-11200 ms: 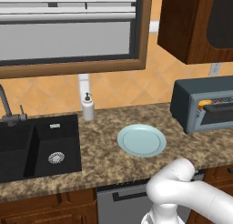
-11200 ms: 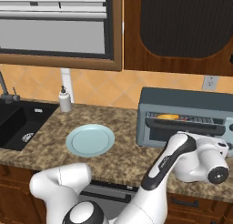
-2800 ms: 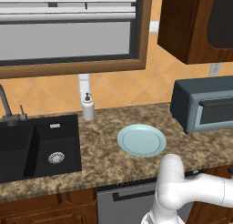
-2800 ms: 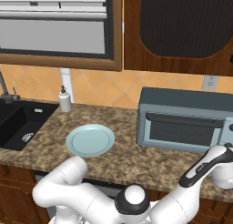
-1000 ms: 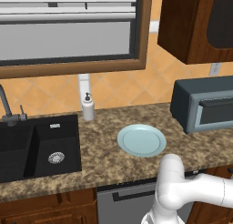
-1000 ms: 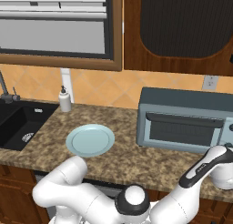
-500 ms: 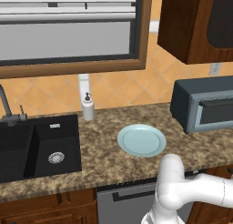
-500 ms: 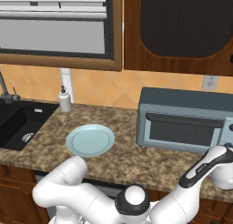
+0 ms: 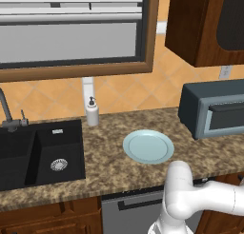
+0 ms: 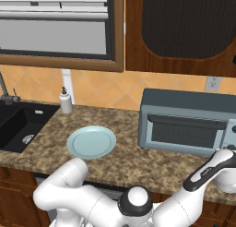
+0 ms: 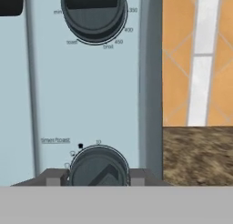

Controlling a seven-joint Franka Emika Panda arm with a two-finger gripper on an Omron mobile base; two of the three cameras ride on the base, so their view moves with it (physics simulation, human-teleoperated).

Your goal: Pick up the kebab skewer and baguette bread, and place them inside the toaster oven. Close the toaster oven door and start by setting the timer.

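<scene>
The toaster oven [image 10: 184,122] stands at the right of the counter, also seen as a dark box [image 9: 214,112] in the left base view. Its door [image 10: 183,133] is closed upright, with the dark bar handle across the top. In the hand view my gripper [image 11: 98,176] is at the oven's light grey control panel. One dark fingertip [image 11: 53,176] sits on each side of the lower timer knob [image 11: 98,166], pressed against its rim. The kebab skewer and the baguette bread are hidden from view.
A second, larger dial [image 11: 94,11] sits higher on the panel. A pale blue plate [image 9: 148,146] lies mid-counter. The black sink [image 9: 38,152] and a soap dispenser [image 9: 92,112] are to the left. A wooden cabinet [image 10: 184,32] hangs above the oven. Orange tiled wall [image 11: 198,59] is right of the panel.
Since the oldest frames the oven door has gone from open to shut and the arm has swung to the oven's right end. Nothing has moved in the last second.
</scene>
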